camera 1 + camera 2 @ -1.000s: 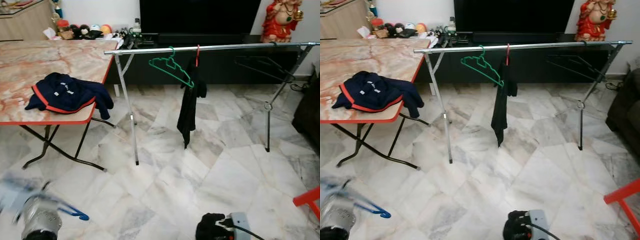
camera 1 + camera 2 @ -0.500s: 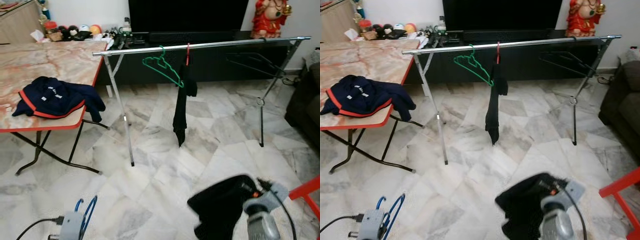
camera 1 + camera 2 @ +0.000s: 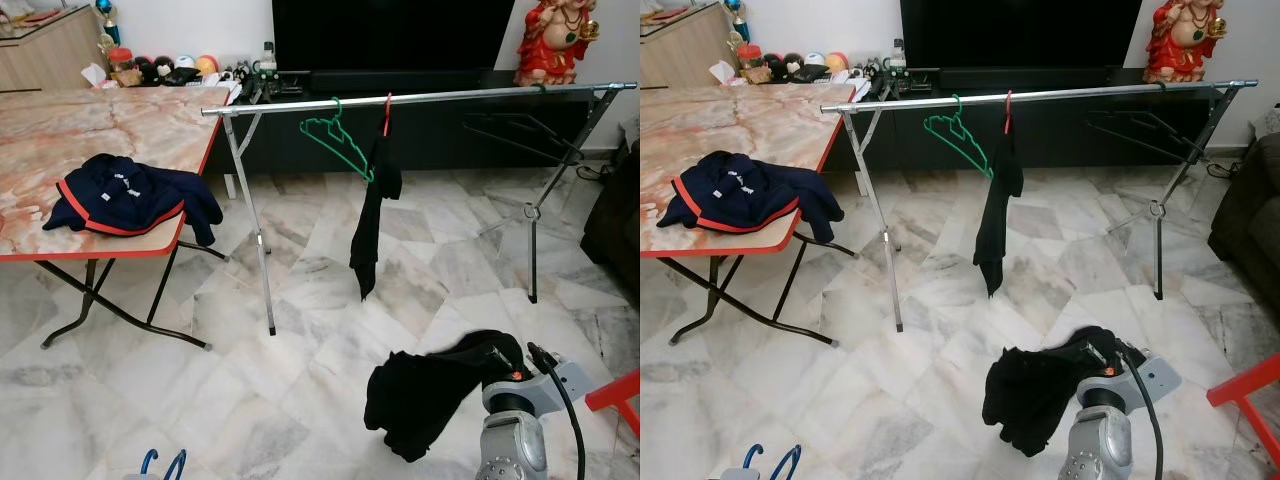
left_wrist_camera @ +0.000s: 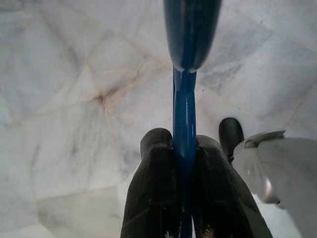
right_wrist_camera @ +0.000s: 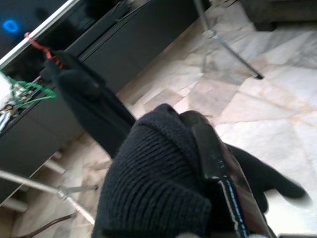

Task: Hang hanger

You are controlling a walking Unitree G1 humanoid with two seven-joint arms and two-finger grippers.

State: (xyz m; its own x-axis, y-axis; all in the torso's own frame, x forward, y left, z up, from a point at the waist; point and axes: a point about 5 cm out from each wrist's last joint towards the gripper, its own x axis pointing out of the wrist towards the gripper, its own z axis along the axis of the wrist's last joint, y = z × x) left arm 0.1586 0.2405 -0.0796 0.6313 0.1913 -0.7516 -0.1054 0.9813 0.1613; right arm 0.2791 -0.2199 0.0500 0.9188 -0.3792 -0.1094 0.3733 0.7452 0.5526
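Pinching a blue hanger (image 4: 184, 114) between its two black fingers (image 4: 153, 188), the left pincer (image 4: 184, 198) is held at about table-top height over the marble floor (image 3: 300, 400); in the left eye view the blue loops of the hanger (image 3: 165, 465) show at the bottom edge. The plastic is thin, smooth and glossy, so I judge it light and rather stiff, but also slippery and easy to twist inside the grip. A hold on the straight part close under the hook would leave the hook free to go over a rail.

The right pincer (image 5: 218, 168) is wrapped in a black knitted garment (image 3: 430, 385), which hangs in soft folds from the right arm, well above the floor. The cloth hides the fingers, so I cannot tell how they stand. This garment looks soft and floppy, and it will sag and slide if it is not gathered well.

Further ahead stands a metal drying rack (image 3: 420, 98) with a long horizontal bar. An empty green hanger (image 3: 340, 140) hangs on it, and just beside it a red hanger (image 3: 388, 105) carries a dark cloth. To the left, a navy jacket (image 3: 130, 195) with red trim lies on the marble-patterned tabletop (image 3: 60, 130). The rack is well apart from both pincers.
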